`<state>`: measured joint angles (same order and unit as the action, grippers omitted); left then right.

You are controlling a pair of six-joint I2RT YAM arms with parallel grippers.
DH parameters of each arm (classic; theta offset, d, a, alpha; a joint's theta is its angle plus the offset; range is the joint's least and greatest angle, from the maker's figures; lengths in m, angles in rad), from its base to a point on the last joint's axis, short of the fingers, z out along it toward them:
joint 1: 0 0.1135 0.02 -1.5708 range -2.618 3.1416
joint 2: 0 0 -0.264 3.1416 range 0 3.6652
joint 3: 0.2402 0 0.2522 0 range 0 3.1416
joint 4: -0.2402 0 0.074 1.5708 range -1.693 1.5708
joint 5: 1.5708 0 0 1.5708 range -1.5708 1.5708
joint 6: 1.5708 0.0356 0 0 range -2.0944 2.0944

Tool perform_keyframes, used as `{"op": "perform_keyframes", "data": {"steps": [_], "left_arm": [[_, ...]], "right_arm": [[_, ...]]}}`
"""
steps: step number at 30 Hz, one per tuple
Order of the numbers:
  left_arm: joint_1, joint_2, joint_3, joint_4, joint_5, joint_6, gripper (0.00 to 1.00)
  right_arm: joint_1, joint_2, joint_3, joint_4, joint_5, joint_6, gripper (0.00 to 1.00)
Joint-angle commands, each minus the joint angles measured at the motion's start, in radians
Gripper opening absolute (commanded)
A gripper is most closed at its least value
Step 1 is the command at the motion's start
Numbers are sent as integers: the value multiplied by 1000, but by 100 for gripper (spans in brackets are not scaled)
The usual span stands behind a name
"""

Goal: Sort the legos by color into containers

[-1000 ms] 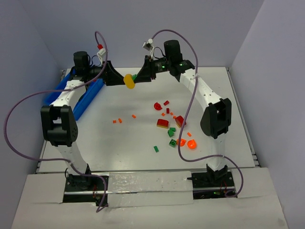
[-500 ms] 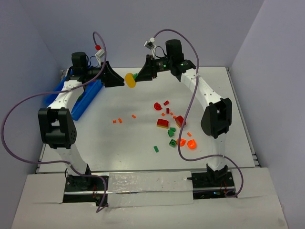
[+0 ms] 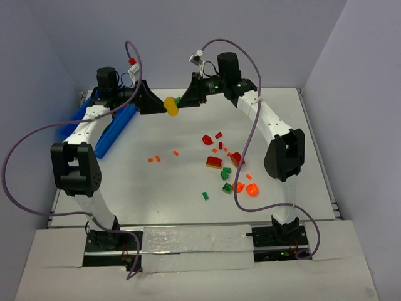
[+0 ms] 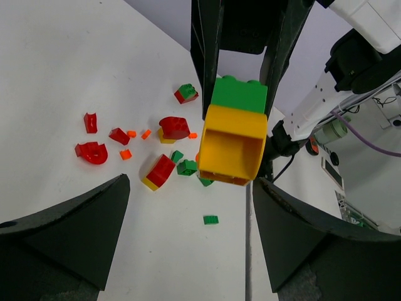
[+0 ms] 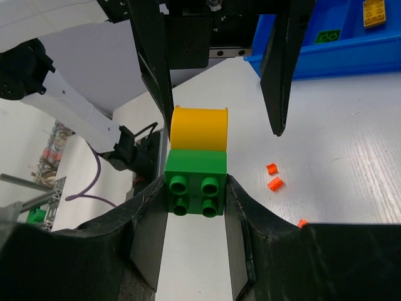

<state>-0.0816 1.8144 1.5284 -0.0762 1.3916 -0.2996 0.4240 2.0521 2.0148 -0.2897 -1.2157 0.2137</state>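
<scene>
Gripping a green brick (image 5: 195, 175) w/ my right gripper (image 5: 195, 188), fingers clamped on both its sides; a yellow piece (image 5: 199, 128) is stuck on its far end. The pair hangs above the table (image 3: 156, 188), upper centre of the top view. My left gripper (image 4: 189, 185) faces it, jaws spread wide, yellow piece just btwn the fingertips, not pinched. Blue bin (image 3: 116, 128) sits upper left. Other bricks (image 3: 222, 163) lie scattered centre-right, well apart from the bin.
</scene>
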Motion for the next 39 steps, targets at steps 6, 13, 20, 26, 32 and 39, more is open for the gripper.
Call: {"op": "perform_keyframes", "data": {"steps": [6, 13, 20, 26, 32, 39], "left_arm": [[-29, -30, 47, 159, 10, -99, 82], [-30, -49, -8, 329, 41, -236, 55], [-18, -71, -53, 381, 53, -289, 18], [86, -77, -76, 206, 9, -143, 0], [239, 32, 134, -305, -84, 263, 0], [338, 128, 270, -238, -680, 233, 0]], "right_arm": [[33, -9, 15, -17, -4, -56, 0], [30, 1, 22, -19, 5, -47, 0], [11, 18, 33, 8, 12, 0, 0], [-39, -23, 9, 10, 13, 5, 0], [-78, -69, -24, -13, 27, -19, 0], [-82, -84, -22, -168, 166, -193, 0]]}}
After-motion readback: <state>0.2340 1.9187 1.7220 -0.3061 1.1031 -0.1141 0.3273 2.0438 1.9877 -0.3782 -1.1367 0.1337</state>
